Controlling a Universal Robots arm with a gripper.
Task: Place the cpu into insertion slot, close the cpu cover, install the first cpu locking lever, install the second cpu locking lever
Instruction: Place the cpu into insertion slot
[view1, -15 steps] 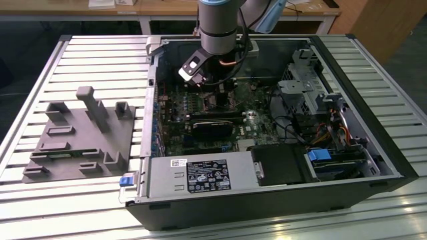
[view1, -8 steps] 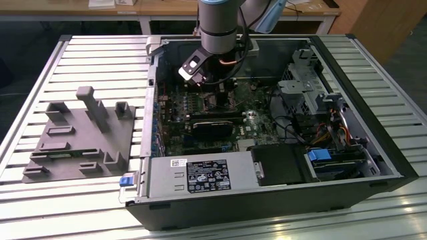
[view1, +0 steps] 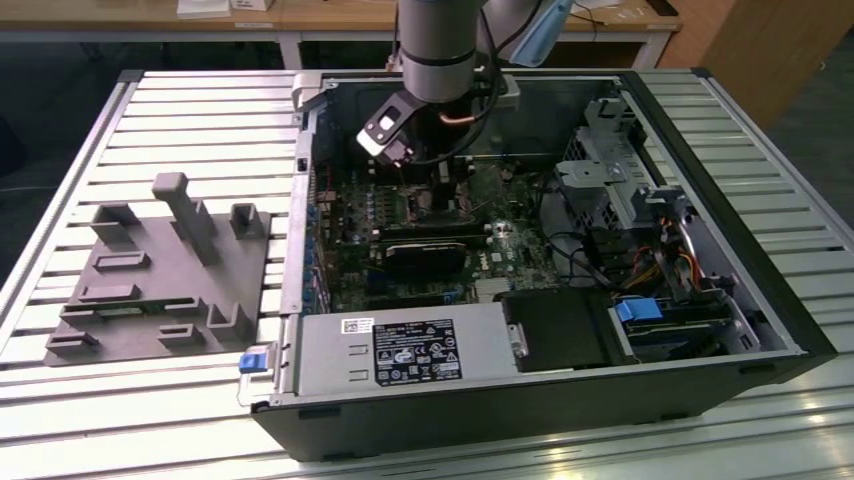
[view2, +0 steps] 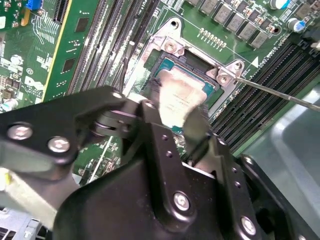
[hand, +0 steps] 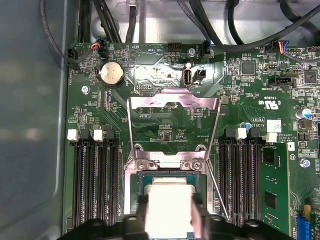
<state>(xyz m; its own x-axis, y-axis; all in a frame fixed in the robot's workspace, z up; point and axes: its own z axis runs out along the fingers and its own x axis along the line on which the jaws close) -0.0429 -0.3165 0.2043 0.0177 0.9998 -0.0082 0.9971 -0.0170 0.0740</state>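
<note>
Jaws are closed on the cpu (view2: 184, 95), one finger on each of two opposite edges; fingers (view2: 200, 130) are black metal. The span is narrow, just the chip's width.

The cpu is a flat, dull silver, near-square plate with no real long axis, and it glares white in the first wrist view (hand: 170, 207). It sits directly over the insertion slot (view2: 167, 65), edges roughly parallel to the slot's rim. The slot therefore lies straight beyond the chip along my approach line, with no sideways offset that I can see. I can't tell whether the chip is seated or just above the contacts.

The insertion slot is a dark square recess with a silvery stamped rim, set in the green motherboard (hand: 165, 125) between banks of long black memory slots (hand: 95, 185).

The cpu cover (hand: 172, 102) is open: a thin shiny frame swung back from its hinge on the slot's far edge, clear of the chip. The locking levers (hand: 215, 135) are thin wire rods, released and splayed out beside it.

In the exterior view I'm reaching down into the open computer case (view1: 534, 400), which stands on a slatted tabletop (view1: 200, 110).
</note>
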